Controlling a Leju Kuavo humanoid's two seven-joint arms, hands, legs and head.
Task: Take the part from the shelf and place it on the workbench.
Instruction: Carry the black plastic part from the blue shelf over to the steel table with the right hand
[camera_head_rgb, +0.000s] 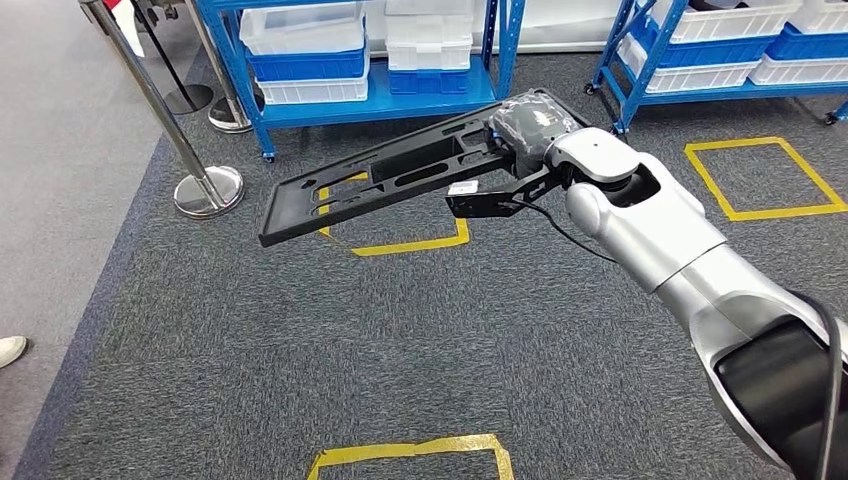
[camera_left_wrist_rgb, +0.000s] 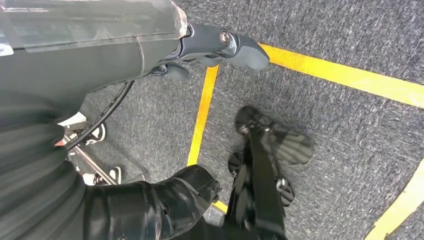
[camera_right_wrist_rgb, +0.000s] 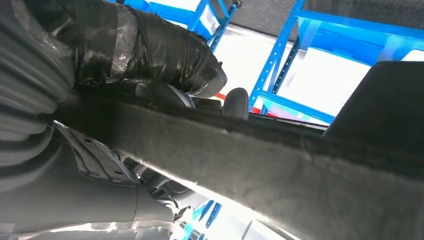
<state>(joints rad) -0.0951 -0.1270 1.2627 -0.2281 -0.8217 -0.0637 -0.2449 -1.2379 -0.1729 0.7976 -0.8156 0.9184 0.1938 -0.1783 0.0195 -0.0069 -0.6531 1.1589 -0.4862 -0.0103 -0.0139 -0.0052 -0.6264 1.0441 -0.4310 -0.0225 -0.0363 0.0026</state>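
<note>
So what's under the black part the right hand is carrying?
Under the black part held by the right hand: grey carpet and a yellow tape square, half hidden by the part. No workbench in view.

The head view looks forward and down from high up — over the carpet toward the far blue shelves. The right wrist view sits close behind its hand, sharing those shelves; the left wrist view faces the carpet.

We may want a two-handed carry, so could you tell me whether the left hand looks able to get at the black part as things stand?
Probably not at once: the right hand holds the black part out in front, while the left hand hangs low over the carpet.
</note>
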